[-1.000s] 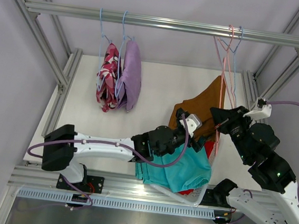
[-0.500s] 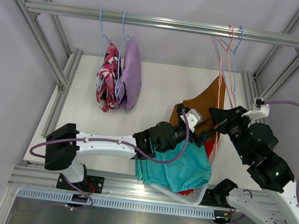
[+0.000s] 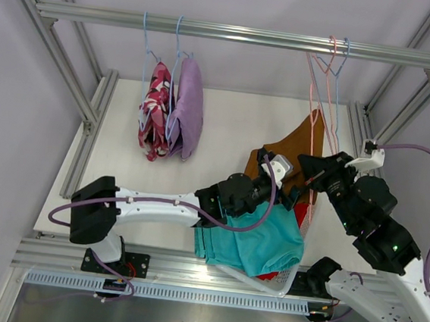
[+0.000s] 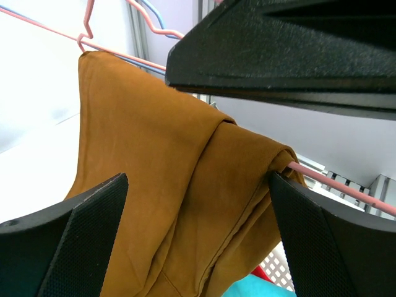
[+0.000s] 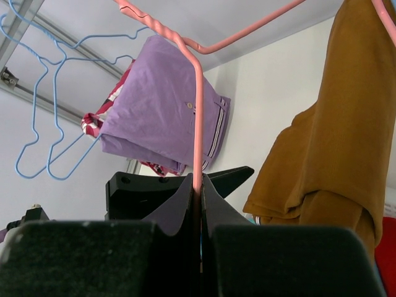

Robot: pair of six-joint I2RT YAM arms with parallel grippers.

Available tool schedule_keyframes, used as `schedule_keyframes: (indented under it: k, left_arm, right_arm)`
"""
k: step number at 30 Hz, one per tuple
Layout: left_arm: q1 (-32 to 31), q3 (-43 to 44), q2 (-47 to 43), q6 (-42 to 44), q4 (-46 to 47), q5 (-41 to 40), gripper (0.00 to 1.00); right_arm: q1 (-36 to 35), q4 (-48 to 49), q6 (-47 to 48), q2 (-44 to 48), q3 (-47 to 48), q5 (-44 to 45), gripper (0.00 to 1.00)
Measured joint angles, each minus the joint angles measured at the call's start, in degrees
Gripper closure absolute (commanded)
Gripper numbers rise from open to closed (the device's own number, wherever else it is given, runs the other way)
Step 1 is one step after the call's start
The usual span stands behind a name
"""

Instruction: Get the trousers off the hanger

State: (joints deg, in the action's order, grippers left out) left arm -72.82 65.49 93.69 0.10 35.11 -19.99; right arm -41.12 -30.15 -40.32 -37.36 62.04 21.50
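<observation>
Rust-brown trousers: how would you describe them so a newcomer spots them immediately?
Follow the metal rail across the overhead view to its right end, where a pink hanger hangs. The rust-brown trousers are draped over it. They are the only brown garment: the lilac pair and camouflage pair hang at the left, and the teal pair lies near the front.

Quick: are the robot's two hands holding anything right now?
Left gripper: open, fingers either side of the rust-brown trousers.
Right gripper: shut on the pink hanger.
</observation>
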Motion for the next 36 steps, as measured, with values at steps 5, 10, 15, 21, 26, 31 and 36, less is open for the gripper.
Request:
schedule_keyframes:
  k: [5,10,15,21,26,31,36]
  left_arm:
    - [0.11,0.00,0.02,-0.15,0.42,0.83,0.00]
    - [0.11,0.02,0.83,-0.09,1.27,1.16,0.01]
    - [0.11,1.16,3.58,1.90,2.12,0.72,0.01]
    - [0.24,2.47,6.49,4.96,2.12,-0.85,0.01]
    - [0.92,2.51,6.71,5.57,2.54,-1.05,0.06]
    - [2.01,2.51,6.71,6.25,2.58,-0.74,0.21]
    - [2.25,2.54,6.71,6.99,2.95,-0.07,0.32]
  right_arm:
    - [0.00,0.48,0.00,-0.09,-0.31,-0.07,1.00]
    - [0.00,0.52,0.00,-0.09,-0.33,-0.22,1.00]
    - [0.00,0.52,-0.04,-0.09,-0.33,-0.42,1.00]
    - [0.00,0.52,-0.15,-0.07,-0.35,-1.27,1.00]
    - [0.09,0.46,-0.15,0.28,-0.33,-1.81,1.00]
    - [0.09,0.33,-0.04,1.64,-0.33,-1.88,1.00]
    - [0.09,0.15,-0.04,2.43,-0.33,-2.01,1.00]
